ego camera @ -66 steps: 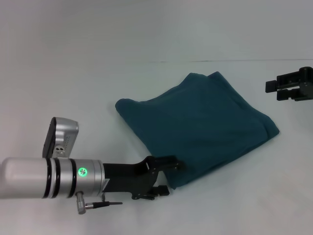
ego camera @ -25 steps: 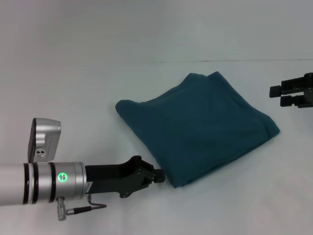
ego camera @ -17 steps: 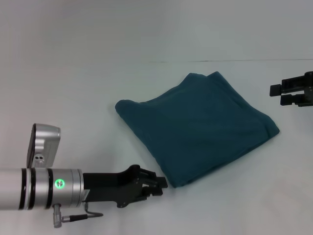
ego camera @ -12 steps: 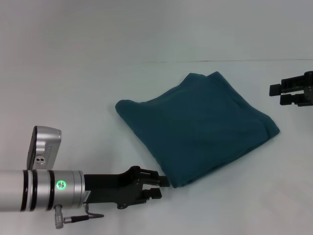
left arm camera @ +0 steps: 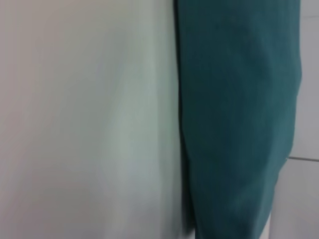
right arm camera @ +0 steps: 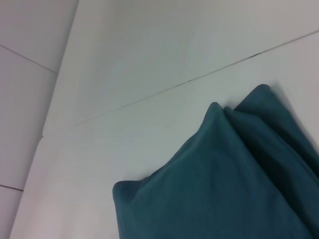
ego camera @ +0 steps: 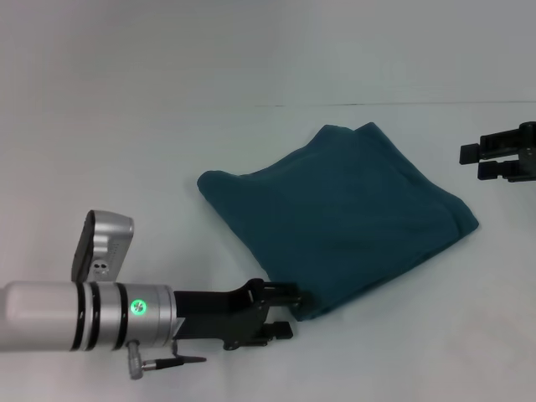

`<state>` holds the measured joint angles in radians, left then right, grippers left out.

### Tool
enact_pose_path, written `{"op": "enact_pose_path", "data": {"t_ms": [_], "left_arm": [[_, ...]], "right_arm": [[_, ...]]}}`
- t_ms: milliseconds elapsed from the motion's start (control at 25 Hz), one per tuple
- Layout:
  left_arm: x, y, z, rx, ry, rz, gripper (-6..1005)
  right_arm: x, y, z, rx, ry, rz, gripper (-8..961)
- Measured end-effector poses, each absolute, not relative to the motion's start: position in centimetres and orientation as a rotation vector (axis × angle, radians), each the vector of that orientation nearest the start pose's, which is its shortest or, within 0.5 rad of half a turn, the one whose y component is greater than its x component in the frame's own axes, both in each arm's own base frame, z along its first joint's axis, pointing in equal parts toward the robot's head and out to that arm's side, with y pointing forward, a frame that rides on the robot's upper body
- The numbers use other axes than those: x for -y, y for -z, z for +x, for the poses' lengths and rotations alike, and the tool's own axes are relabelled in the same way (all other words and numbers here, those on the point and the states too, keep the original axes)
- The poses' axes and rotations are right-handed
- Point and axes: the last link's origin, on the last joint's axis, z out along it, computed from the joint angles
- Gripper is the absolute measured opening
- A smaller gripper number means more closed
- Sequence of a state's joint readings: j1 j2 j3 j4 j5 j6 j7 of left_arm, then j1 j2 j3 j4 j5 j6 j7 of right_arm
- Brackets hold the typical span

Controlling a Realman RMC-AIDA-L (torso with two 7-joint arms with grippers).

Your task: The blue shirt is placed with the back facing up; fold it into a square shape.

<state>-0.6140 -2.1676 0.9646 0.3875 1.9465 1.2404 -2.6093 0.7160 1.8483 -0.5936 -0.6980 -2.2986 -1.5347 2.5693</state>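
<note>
Blue shirt (ego camera: 339,218) fills the middle of the head view, already folded into a compact, roughly square bundle set cornerwise on the white counter (ego camera: 167,126), plain side up with no lettering showing. The left end effector (ego camera: 280,311) sits low at the bundle's nearest corner, its two fingers fairly wide apart, the upper one touching or just over the cloth edge. That placement reads as a final tuck or straightening of the corner, since the square looks nearly done. The right end effector (ego camera: 479,162) hovers well apart at the far right edge, clear of the shirt and seemingly idle, its two fingers apart and nothing between them.

From the left wrist view, the blue shirt (left arm camera: 239,114) appears as a tall band of folded cloth with a crisp edge running beside the bare counter (left arm camera: 84,119); that arm's own fingers are not visible here.

From the right wrist view, the blue shirt (right arm camera: 224,184) shows two stacked corners peeking from one end, which suggests several layers lying on each other. The counter (right arm camera: 149,59) lies around it, crossed by a thin seam line.

No containers appear in any view.
</note>
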Motion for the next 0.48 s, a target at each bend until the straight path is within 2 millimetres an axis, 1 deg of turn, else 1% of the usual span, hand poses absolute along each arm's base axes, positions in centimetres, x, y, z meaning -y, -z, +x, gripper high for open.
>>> {"op": "enact_pose_path", "data": {"t_ms": [360,480], "left_arm": [[-32.27,11.34,-24.29,-2.373,-0.552,1.894,658],[-32.32,11.69,-23.97,-2.355,-0.533,1.915,609]], "right_arm": [[-39.79,-10.26,26.62,-1.865,-0.479,-2.139,553],[-39.79,-10.26,26.6,-1.865,-0.479,-2.14,552]]}}
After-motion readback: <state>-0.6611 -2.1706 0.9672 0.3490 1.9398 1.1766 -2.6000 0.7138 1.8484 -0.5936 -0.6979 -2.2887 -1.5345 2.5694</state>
